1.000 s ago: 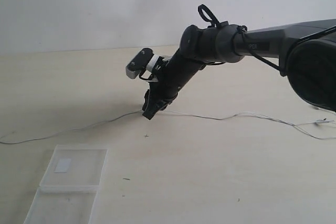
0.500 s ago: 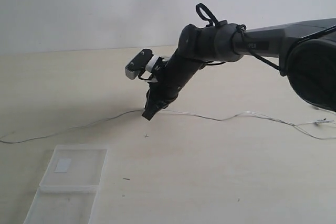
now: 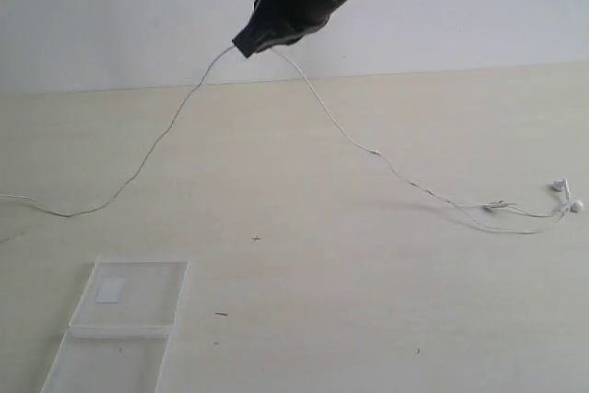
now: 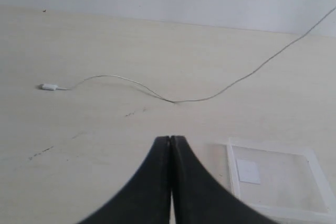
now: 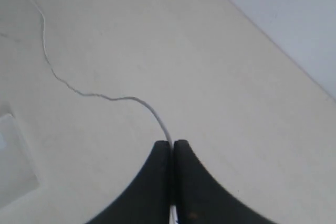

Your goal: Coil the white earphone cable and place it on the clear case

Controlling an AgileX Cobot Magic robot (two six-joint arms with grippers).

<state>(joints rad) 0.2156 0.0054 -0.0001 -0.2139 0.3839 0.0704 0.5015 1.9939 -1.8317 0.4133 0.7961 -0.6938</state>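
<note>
Clamping the white earphone cable (image 3: 162, 138) in the right claw (image 3: 247, 46), jaws pressed tight together on the wire, high over the bench (image 3: 386, 319) and well above and to the right of the clear case (image 3: 129, 294) as the exterior view frames it. Letting the wire drape from that grip in two strands: one falling leftward, meeting the bench a little beyond the far edge of the case and running off the left border of the view; the other falling rightward, away from the case, and ending flat on the bench at the earbuds (image 3: 575, 205), well apart from the case on its right. Showing the case itself lying flat and open on the bench, its two hinged halves one behind the other, the half farther from the camera bearing a small white label (image 3: 110, 289), and the whole box lying apart from the wire. Revealing, in the right wrist view, the thin white strand (image 5: 105, 96) coming out from between the shut jaws and winding away across the bench past a corner of the case (image 5: 13, 166). Showing, in the left wrist view, the left claw (image 4: 170, 138) clenched on nothing, poised over the bench just beside the labelled half of the case (image 4: 273, 179). Catching there also a slack run of the wire (image 4: 157, 95) curving across the bench beyond the case and ending at the small plug (image 4: 50, 86), well away from the case.
</note>
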